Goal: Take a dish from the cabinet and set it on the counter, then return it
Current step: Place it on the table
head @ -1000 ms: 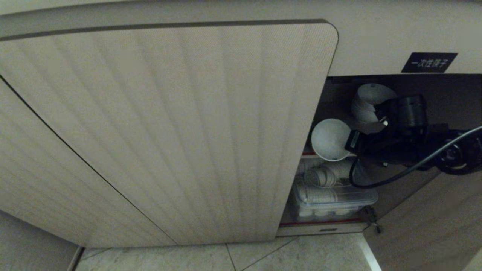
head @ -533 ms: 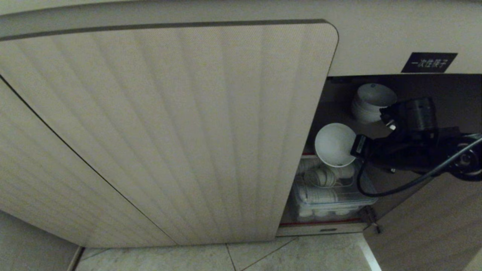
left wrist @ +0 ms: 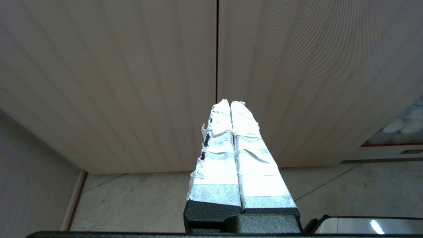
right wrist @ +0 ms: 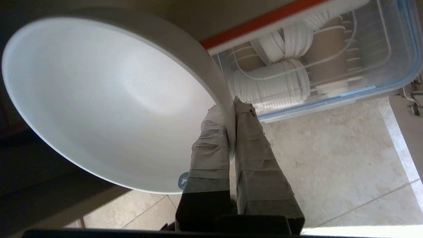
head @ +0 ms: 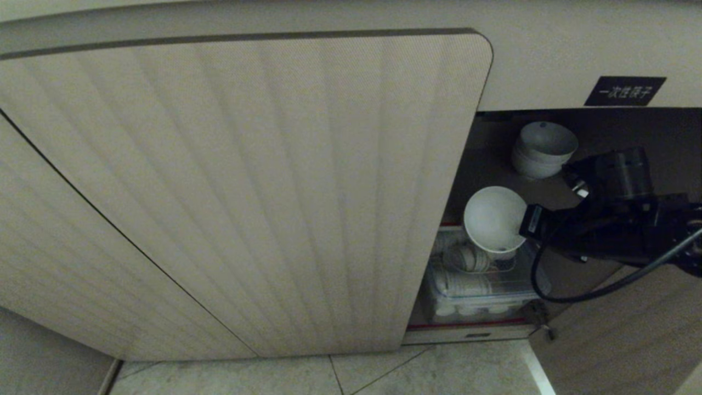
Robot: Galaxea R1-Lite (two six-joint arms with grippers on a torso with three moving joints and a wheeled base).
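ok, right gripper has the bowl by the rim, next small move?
Probably draw the bowl straight out of the cabinet toward the robot, then lift. The right gripper pinches its rim, one finger inside and one outside. The bowl hangs tilted at the red-edged shelf, above the clear box, close beside the closed door's edge.

My robot's arms: black parts and taped-up fingers

My right arm (head: 620,230) is black and chunky, with a round drum-shaped part on top and a thin black cable (head: 592,291) that hangs in a loop under it. My right gripper (right wrist: 230,105) has two long fingers (right wrist: 254,152) wrapped in grey-white tape with many wrinkles, and they sit on a black block. The bowl has a small blue-grey round mark low down. My left gripper (left wrist: 230,103) looks the same: two fingers in bright white tape, torn and frayed along one edge, on a rough black base.
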